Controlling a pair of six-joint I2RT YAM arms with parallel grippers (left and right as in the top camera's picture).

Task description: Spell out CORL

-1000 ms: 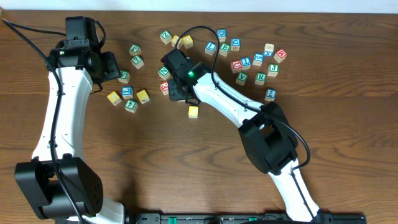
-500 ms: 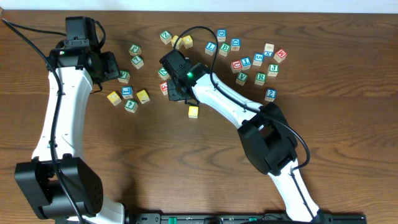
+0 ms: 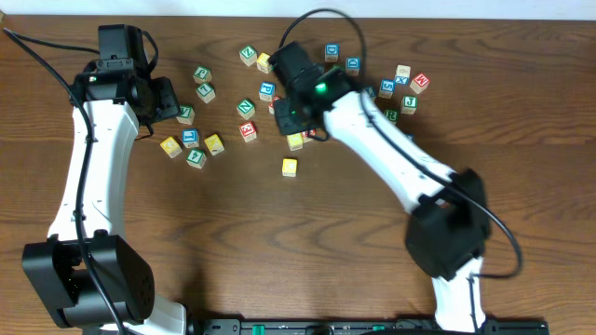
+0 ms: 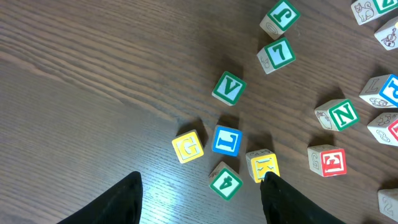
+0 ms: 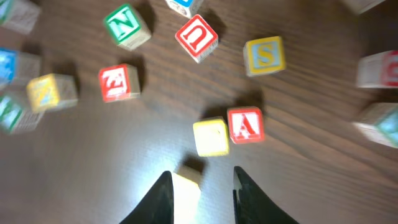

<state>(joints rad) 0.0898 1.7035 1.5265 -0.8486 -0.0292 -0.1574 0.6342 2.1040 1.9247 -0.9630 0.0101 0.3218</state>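
Note:
Two plain yellow cubes lie mid-table: one (image 3: 290,167) alone toward the front, the other (image 3: 295,141) touching a red A cube (image 3: 307,137). My right gripper (image 3: 296,119) hovers just behind them. In the right wrist view it (image 5: 202,199) is open, and the front yellow cube (image 5: 186,183) lies on the table below the gap, near the left finger and held by neither. The second yellow cube (image 5: 211,137) sits beside the red A (image 5: 245,124). My left gripper (image 4: 202,205) is open over a green 4 cube (image 4: 225,182). A blue cube whose letter looks like an L (image 4: 226,140) lies just beyond. A green R cube (image 3: 392,114) peeks from behind the right arm.
Loose letter cubes ring the working spot: green N (image 3: 245,108), a red cube (image 3: 248,131), yellow G (image 4: 188,147), yellow K (image 4: 262,166), green V (image 4: 229,88). Several more cluster at the back right (image 3: 410,88). The right arm's white link (image 3: 391,154) crosses the table's right half.
The right arm swung back and to the right, away from the red cube. The second yellow cube and the red A now show in front of it. The left arm stayed still.

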